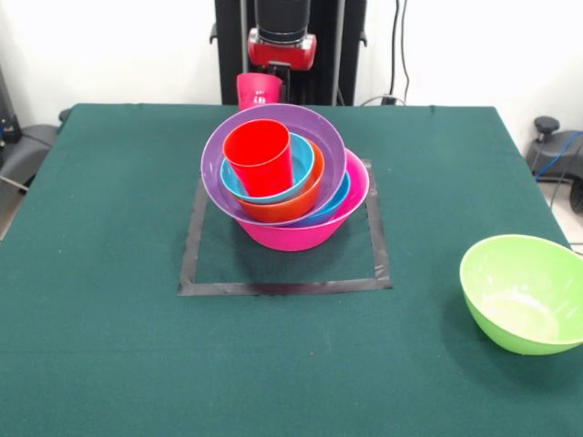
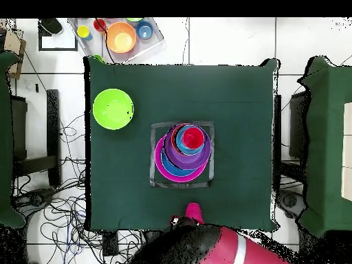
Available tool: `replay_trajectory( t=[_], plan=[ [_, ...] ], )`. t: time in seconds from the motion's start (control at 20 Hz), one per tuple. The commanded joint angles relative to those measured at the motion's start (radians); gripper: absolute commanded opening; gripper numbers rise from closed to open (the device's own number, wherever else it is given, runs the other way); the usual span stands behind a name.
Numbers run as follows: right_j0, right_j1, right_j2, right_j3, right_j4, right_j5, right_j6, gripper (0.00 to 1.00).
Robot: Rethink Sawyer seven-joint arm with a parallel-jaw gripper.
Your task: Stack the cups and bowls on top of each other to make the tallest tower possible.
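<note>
- The tower (image 1: 290,182) stands on the green bench (image 1: 109,346) inside the black taped square (image 1: 273,288): pink bowl (image 1: 301,235) lowest, then blue, purple, orange, light blue, and a red cup (image 1: 260,157) leaning on top.
- The lime green bowl (image 1: 526,291) sits well apart, by the bench edge.
- At the far edge, the hand (image 1: 264,84) carries a pink-red cup (image 1: 258,92); I cannot tell how wide it's open.

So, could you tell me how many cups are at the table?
2: a red cup at the top of the tower, and a pink cup at the table's far edge. Others may be hidden inside the tower.
</note>
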Motion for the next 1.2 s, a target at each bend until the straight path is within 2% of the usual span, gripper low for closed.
replay_trajectory(
  t=[0.05, 0.4, 0.55, 0.9, 1.2],
  plan=[
    [-0.077, -0.107, 0.282, -0.19, 0.021, 0.224, -0.003, 0.0],
    [-0.095, -0.25, 0.35, -0.191, 0.113, 0.513, -0.06, 0.0],
    [-0.09, -0.278, 0.358, -0.2, 0.119, 0.576, -0.066, 0.0],
    [-0.058, -0.348, 0.319, -0.22, 0.124, 0.744, -0.052, 0.0],
    [-0.066, -0.392, 0.318, -0.23, 0.114, 0.836, -0.065, 0.0]
  ],
)
